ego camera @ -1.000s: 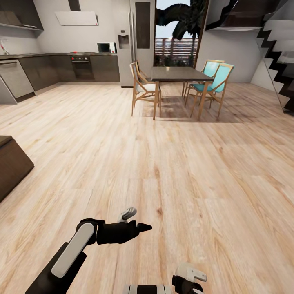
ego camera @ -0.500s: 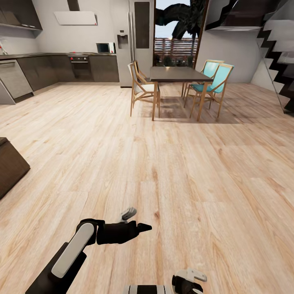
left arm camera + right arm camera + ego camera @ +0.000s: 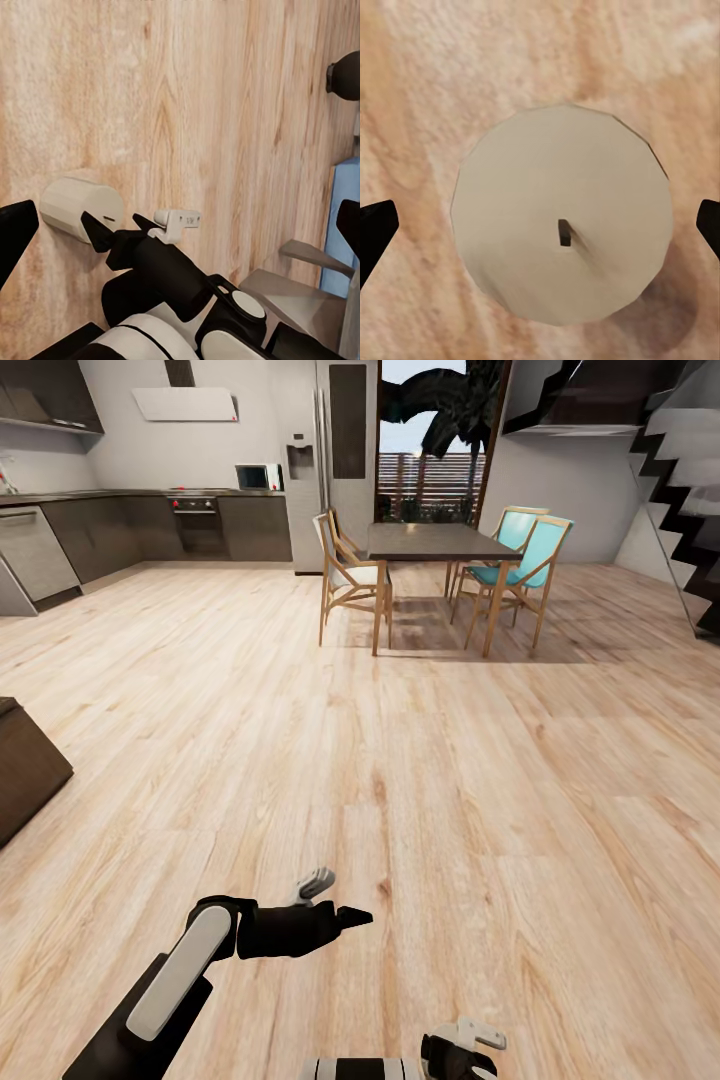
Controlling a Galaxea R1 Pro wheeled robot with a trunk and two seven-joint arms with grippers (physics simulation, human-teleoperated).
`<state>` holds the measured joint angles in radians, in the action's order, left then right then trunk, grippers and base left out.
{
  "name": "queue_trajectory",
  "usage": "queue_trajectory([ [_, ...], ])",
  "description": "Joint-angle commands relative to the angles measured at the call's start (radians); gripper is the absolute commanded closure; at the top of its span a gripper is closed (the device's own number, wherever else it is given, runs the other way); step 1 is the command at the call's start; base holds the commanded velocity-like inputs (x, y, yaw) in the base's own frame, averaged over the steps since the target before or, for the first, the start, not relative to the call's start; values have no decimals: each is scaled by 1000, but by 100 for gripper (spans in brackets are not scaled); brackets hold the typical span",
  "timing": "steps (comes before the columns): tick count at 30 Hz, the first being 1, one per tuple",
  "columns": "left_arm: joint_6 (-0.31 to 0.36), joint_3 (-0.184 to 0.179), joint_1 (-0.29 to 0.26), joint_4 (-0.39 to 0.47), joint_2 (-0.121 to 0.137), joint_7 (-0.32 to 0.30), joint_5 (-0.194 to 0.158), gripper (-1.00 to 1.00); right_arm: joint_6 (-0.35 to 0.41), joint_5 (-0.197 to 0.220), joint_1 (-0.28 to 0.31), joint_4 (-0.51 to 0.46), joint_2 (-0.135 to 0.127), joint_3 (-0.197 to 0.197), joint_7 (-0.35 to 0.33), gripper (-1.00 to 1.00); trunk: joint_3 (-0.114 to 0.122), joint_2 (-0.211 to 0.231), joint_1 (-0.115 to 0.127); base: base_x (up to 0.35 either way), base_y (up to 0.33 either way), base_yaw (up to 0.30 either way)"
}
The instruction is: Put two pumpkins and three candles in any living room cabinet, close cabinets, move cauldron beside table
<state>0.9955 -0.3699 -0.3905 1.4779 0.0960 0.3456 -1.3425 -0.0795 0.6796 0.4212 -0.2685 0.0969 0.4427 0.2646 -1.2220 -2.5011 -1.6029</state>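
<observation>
The right claw [image 3: 540, 229] is pointing straight down with its fingers spread wide on either side of a candle [image 3: 561, 214] standing on the wooden floor [image 3: 450, 780], while the left claw [image 3: 335, 900] is pointing inward to the right, well above the floor, its opening unclear.

Bright, even daylight comes in by the far window [image 3: 432, 455]. Soft shadows lie under the chairs [image 3: 520, 575]. Up close, the candle [image 3: 562, 214] looks blurry.
</observation>
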Motion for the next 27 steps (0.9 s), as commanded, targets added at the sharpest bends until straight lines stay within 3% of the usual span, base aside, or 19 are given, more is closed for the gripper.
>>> queue_trajectory([
  [1, 0, -1, -1, 1, 1, 10, -11, -100, -5, 11, 1, 0, 0, 8, 5, -100, -1, 0, 0, 1, 0, 0],
  [15, 0, -1, -1, 1, 1, 10, -11, -100, -6, 9, 1, 0, 0, 8, 4, -100, -51, -3, -6, 0, 0, 0],
  [27, 0, -1, -1, 1, 1, 10, -11, -100, -8, 9, 1, 0, 0, 8, 4, -100, -51, -3, -6, 0, 0, 0],
])
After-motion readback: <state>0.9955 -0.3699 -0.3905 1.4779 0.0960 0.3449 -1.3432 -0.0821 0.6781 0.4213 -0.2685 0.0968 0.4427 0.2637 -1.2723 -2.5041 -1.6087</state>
